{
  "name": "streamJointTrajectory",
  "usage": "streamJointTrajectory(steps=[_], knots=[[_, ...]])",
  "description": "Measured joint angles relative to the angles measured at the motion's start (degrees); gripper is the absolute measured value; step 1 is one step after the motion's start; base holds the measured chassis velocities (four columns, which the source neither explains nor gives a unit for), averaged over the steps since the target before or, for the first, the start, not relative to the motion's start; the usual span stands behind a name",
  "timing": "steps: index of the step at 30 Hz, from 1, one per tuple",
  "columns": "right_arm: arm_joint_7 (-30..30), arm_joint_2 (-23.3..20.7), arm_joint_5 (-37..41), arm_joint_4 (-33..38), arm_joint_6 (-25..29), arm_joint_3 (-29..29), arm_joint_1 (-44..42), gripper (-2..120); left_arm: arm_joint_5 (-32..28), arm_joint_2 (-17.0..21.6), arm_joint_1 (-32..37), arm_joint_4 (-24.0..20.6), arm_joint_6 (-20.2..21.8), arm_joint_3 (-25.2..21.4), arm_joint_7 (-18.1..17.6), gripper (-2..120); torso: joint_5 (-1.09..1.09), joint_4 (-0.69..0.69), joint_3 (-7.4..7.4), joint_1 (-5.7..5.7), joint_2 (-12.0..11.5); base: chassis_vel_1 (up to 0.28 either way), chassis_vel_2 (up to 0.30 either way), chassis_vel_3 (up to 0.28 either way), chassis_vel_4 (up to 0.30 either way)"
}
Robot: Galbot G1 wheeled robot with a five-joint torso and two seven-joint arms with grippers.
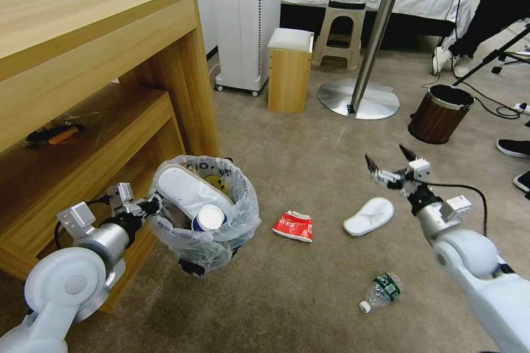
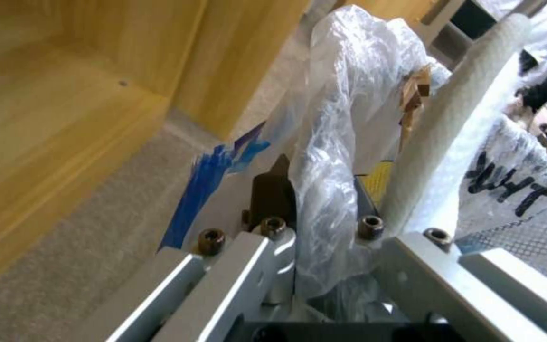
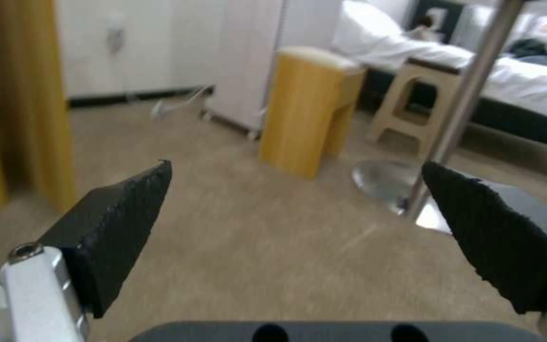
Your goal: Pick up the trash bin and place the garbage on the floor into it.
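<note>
**Crinkly plastic liner pinched at the bin's rim, right gripper hanging open above the litter**

Beige carpet is filling the head view as the floor [image 1: 309,298]. The left gripper [image 1: 150,207] is clamping the near rim of the trash bin [image 1: 207,231] and holding it lifted, tilted, just beside the wooden shelf unit [image 1: 94,83]. Inside the bin a white slipper [image 1: 185,190] and a blue-white cup [image 1: 208,217] are sitting against the bag. On the carpet, a red wrapper [image 1: 293,226] is lying just beside the bin, a second white slipper [image 1: 369,216] is lying farther toward the robot's right, and a clear green-labelled bottle [image 1: 381,290] is lying nearer the robot. The right gripper [image 1: 391,163] is hanging above the carpet, beyond the second slipper, with its jaws spread wide and nothing between them. A brown wood-grain bin [image 1: 439,113] is standing well apart, near the round table's base [image 1: 359,99].

From the left wrist, the dark fingers [image 2: 272,192] are squeezing a fold of the translucent bag [image 2: 337,142] and the bin's edge together, with the slipper's ribbed edge [image 2: 451,123] rising just beside them and the shelf unit's wood panel [image 2: 64,104] close by.

From the right wrist, the two black pads [image 3: 121,228] are standing far apart over bare carpet [image 3: 273,251], facing a small wooden stool [image 3: 308,109] and a plastic stool [image 3: 422,104].
</note>
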Motion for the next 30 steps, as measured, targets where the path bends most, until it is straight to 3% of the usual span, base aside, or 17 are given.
streamJointTrajectory(steps=[2,4,7,8,10,12,14,16,18,22,30], knots=[[-6.43,-1.39,-0.82,-1.87,2.19,0.25,0.12,100,0.49,-0.22,0.27,-0.54,0.00,0.98,-0.02,2,0.01,0.02,0.00,0.00,0.00,0.000,0.000,0.000,0.000],[-7.78,-1.64,-0.88,-2.44,2.74,0.27,0.36,100,0.60,-0.27,0.36,-0.64,0.00,1.17,-0.03,2,0.01,0.03,0.00,0.00,0.00,0.000,0.000,0.000,0.000],[-17.44,-3.49,-0.84,-6.22,4.79,0.78,2.01,100,1.22,-0.35,0.90,-1.00,0.00,1.82,-0.03,2,0.00,0.04,0.00,0.00,0.00,0.000,0.000,0.000,0.000],[-17.44,-3.49,-0.84,-6.22,4.79,0.78,2.01,100,1.22,-0.35,0.90,-1.00,0.00,1.82,-0.03,2,0.00,0.04,0.00,0.00,0.00,0.000,0.000,0.000,0.000],[-25.71,-4.77,-1.28,-8.64,5.61,1.08,2.95,100,1.38,-0.41,1.01,-1.02,0.01,1.90,0.00,2,0.01,0.03,0.00,0.00,0.00,0.000,0.000,0.000,0.000],[-28.75,-5.15,-1.57,-9.52,5.88,1.13,3.35,100,1.40,-0.44,1.01,-1.03,0.01,1.93,0.01,2,0.01,0.03,0.00,0.00,0.00,0.000,0.000,0.000,0.000],[-38.21,-5.91,-2.93,-11.62,6.29,1.42,4.38,100,1.47,-0.59,1.01,-1.03,0.02,2.15,0.06,2,0.01,0.03,0.00,0.00,0.00,0.000,0.000,0.000,0.000],[-40.02,-6.01,-3.32,-11.92,6.31,1.49,4.55,100,1.51,-0.64,1.00,-1.03,0.03,2.22,0.06,2,0.01,0.03,0.00,0.00,0.00,0.000,0.000,0.000,0.000],[-46.76,-6.11,-5.10,-13.17,6.38,1.71,5.11,100,1.75,-0.88,0.99,-1.08,0.04,2.55,0.10,2,0.00,0.03,0.00,0.00,0.00,0.000,0.000,0.000,0.000],[-52.56,-5.90,-7.39,-15.53,7.01,1.98,5.73,100,2.08,-1.12,1.22,-1.37,0.04,3.11,0.17,2,0.01,0.03,0.00,0.00,0.00,0.000,0.000,0.000,0.000],[-58.37,-5.12,-11.93,-20.13,9.08,2.49,7.26,100,2.46,-1.42,1.17,-1.61,0.05,3.74,0.21,2,0.00,0.03,0.01,0.00,0.00,0.000,0.000,0.000,0.000]])
